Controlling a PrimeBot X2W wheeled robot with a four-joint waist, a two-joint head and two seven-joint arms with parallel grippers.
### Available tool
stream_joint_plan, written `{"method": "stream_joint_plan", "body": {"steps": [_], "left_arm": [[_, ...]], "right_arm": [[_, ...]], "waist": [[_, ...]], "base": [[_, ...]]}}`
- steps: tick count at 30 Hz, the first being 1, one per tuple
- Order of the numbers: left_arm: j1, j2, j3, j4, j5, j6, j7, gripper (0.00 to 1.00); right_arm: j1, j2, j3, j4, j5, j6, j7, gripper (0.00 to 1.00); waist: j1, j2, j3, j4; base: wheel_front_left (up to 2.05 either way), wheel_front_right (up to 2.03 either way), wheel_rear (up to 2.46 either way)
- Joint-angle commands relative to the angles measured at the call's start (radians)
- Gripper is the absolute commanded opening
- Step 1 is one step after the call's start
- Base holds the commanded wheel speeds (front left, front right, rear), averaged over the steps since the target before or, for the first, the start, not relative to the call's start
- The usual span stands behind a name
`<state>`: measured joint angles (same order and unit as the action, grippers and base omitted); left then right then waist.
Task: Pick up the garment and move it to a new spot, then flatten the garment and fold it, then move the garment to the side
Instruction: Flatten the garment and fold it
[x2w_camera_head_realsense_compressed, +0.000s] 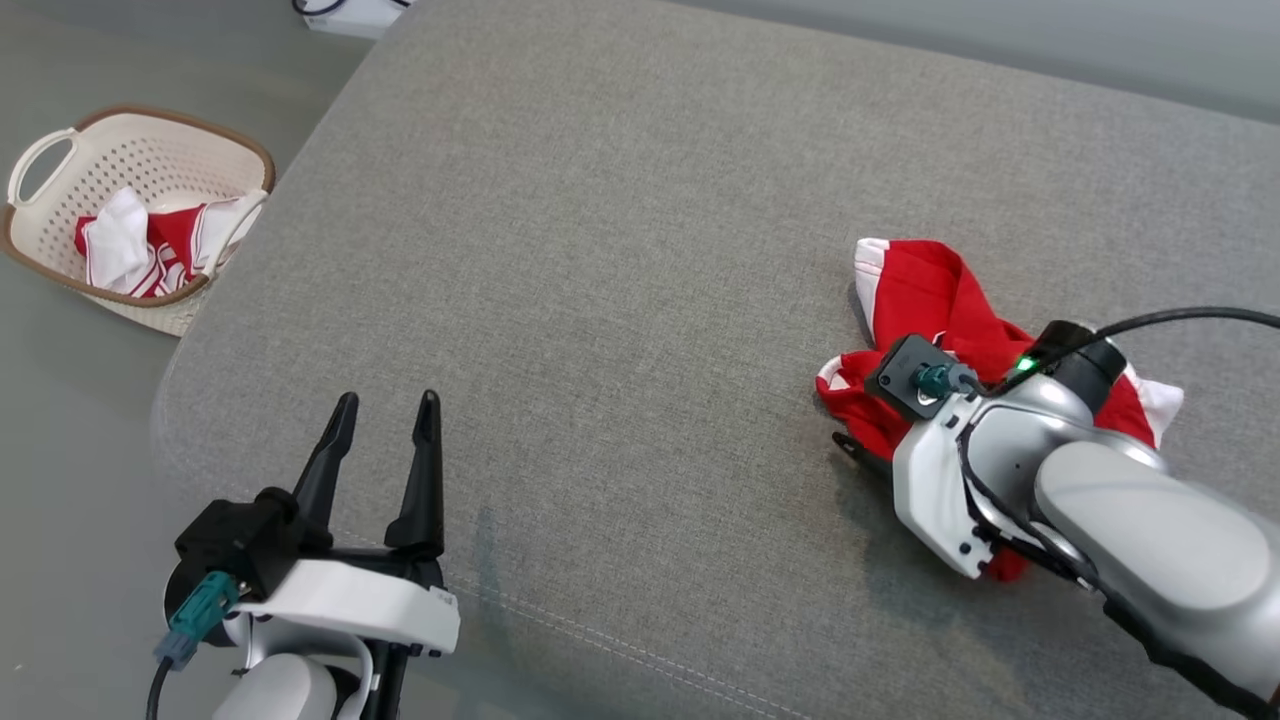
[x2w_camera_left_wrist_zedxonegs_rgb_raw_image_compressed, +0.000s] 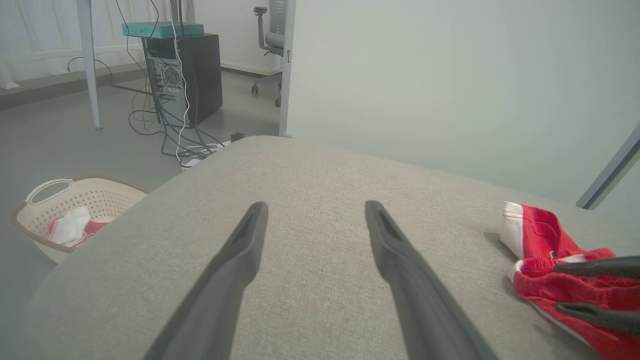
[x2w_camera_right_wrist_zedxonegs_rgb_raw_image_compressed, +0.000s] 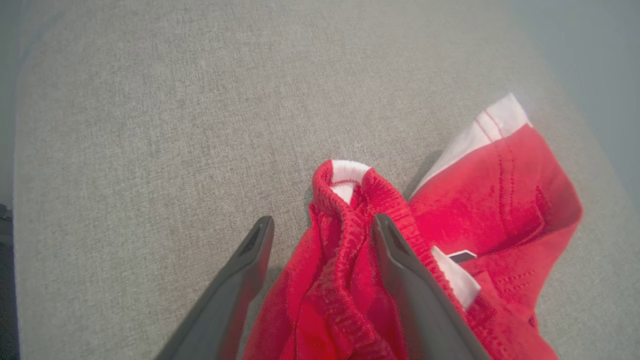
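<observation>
Right pincer (x2w_camera_right_wrist_zedxonegs_rgb_raw_image_compressed: 320, 250): jaws spread wide, nothing clamped. It is down at the garment (x2w_camera_right_wrist_zedxonegs_rgb_raw_image_compressed: 500, 200), straddling a bunched red ribbed waistband fold. One finger lies against the cloth; the other stands just beside it over bare grey upholstery.

Left pincer (x2w_camera_head_realsense_compressed: 388, 420): jaws equally wide, empty, over the near left corner of the cushion (x2w_camera_head_realsense_compressed: 620, 250), well apart from the garment.

Garment: red shorts with white trim, crumpled, toward the cushion's right edge, roughly midway between near and far edges.

Head view: right wrist and forearm cover the near part of the garment and hide most of the fingers. A cream perforated basket (x2w_camera_head_realsense_compressed: 170, 112) sits on the floor off the cushion's left edge, with red and white clothes (x2w_camera_head_realsense_compressed: 150, 250) inside.

Right wrist view: close on the waistband gather, a white hem band at the far side, and a small label tucked in the folds.

Left wrist view: the right arm's two dark fingers come in from the side over the garment. Beyond the far edge are a pale wall, a black computer tower (x2w_camera_left_wrist_zedxonegs_rgb_raw_image_compressed: 192, 75) with trailing cables and an office chair (x2w_camera_left_wrist_zedxonegs_rgb_raw_image_compressed: 272, 40).
</observation>
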<state>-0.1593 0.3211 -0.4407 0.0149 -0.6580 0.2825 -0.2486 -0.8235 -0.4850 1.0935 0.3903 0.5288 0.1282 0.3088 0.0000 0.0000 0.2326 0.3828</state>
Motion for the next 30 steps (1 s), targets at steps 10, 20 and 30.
{"method": "stream_joint_plan", "body": {"steps": [10, 20, 30], "left_arm": [[-0.063, -0.038, 0.079, 0.025, 0.058, -0.059, -0.013, 1.00], [-0.042, -0.034, 0.115, 0.034, 0.094, -0.075, -0.013, 1.00], [-0.041, 0.025, 0.112, -0.016, 0.119, -0.061, 0.038, 1.00]], "right_arm": [[-0.095, 0.035, 0.101, 0.113, 0.062, 0.003, -0.032, 0.00], [0.040, -0.022, -0.162, -0.006, 0.091, 0.003, -0.267, 0.00], [0.596, 0.076, -0.761, -0.244, 0.030, 0.003, -0.387, 0.00]], "waist": [[0.0000, 0.0000, 0.025, 0.005], [0.0000, 0.0000, 0.003, -0.104], [0.0000, 0.0000, -0.009, -0.298]], "base": [[0.00, 0.00, 0.00], [0.00, 0.00, 0.00], [0.00, 0.00, 0.00]]}}
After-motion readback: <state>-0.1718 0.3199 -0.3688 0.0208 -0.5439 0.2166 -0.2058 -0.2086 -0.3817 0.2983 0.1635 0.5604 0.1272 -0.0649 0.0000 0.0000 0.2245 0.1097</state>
